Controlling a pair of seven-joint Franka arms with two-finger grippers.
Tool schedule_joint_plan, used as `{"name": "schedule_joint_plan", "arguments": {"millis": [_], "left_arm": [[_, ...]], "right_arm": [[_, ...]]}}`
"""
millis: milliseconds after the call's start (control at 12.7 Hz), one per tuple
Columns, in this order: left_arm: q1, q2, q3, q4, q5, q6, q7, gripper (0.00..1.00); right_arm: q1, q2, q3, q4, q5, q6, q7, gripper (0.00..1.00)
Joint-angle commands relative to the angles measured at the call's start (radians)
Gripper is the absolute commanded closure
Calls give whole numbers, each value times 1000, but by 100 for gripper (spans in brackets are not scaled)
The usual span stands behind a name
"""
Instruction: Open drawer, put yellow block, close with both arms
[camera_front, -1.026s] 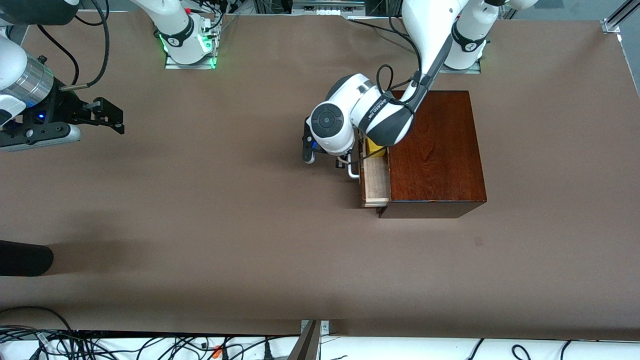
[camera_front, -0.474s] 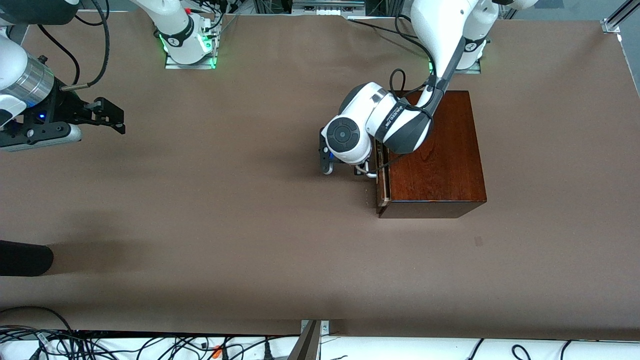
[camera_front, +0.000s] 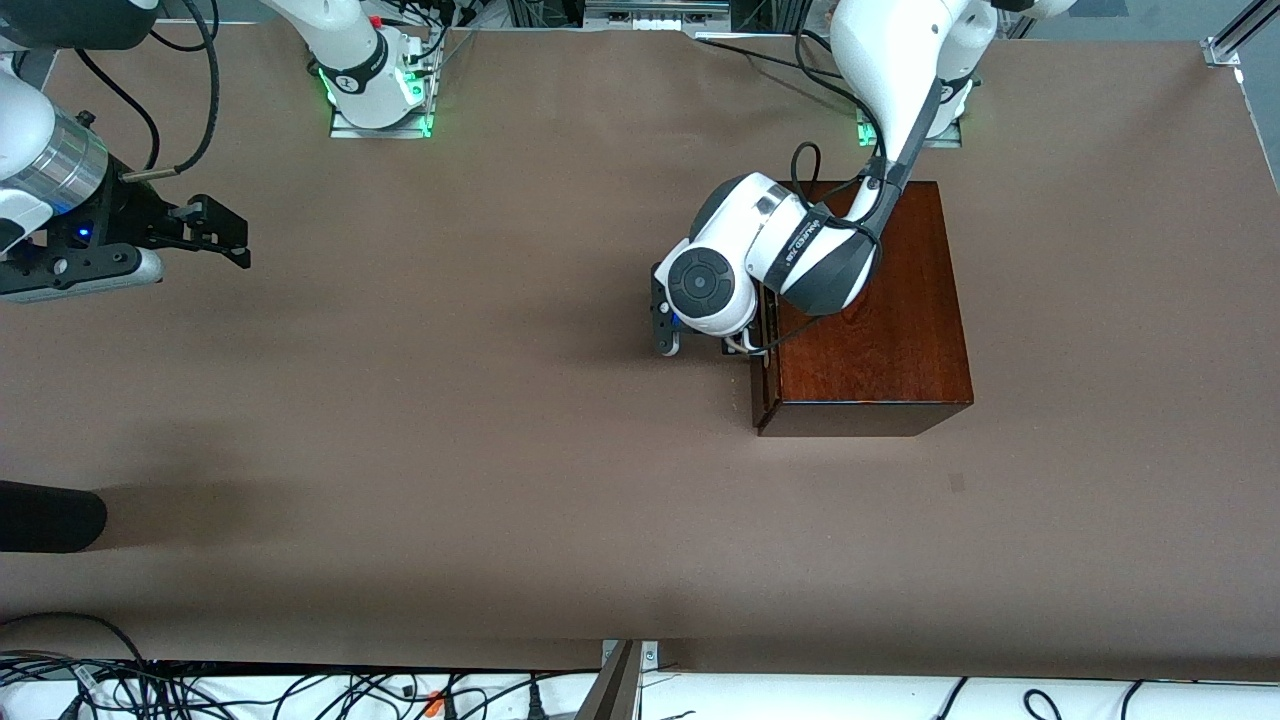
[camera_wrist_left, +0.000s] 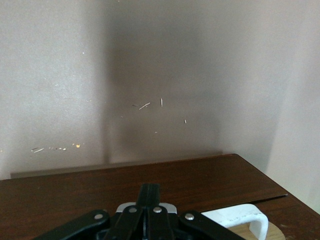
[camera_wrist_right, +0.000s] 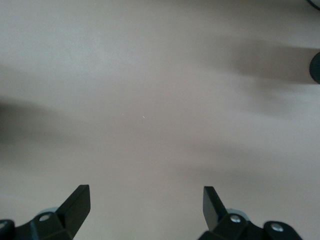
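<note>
Two steps appeared complete: the drawer (camera_front: 759, 372), on the box's (camera_front: 870, 300) 9 o'clock face, sat nearly flush, and the yellow block was out of sight, presumably inside. The left tool (camera_wrist_left: 145, 220), fully narrowed and empty, was at the handle (camera_wrist_left: 235, 219). The right tool (camera_wrist_right: 146, 205) waited wide at the table's (camera_front: 500, 450) 9 o'clock edge.

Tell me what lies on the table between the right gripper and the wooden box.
Nothing: in the front view only bare brown table runs from the right gripper, open at its own end, to the wooden box, apart from the left gripper at the drawer's handle.
</note>
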Motion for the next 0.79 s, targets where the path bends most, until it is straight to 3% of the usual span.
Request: {"name": "schedule_joint_plan", "arguments": {"millis": [0, 158, 237, 316, 395, 553, 711], "left_arm": [[8, -30, 10, -12, 31, -13, 26, 100], [5, -36, 10, -12, 29, -14, 26, 100], [6, -38, 10, -10, 29, -13, 25, 87], [5, -41, 10, -8, 29, -13, 26, 12], [8, -52, 5, -5, 20, -14, 19, 0], [5, -103, 1, 11, 10, -13, -21, 0], [5, -159, 1, 51, -27, -64, -187, 0]], "right_arm": [[3, 0, -2, 11, 15, -4, 17, 0], [3, 0, -2, 11, 14, -4, 17, 0], [3, -2, -2, 11, 14, -4, 17, 0], [3, 0, -2, 11, 14, -4, 17, 0], [3, 0, -2, 11, 14, -4, 17, 0], [3, 0, -2, 11, 14, -4, 17, 0], [3, 0, -2, 11, 14, -4, 17, 0]]}}
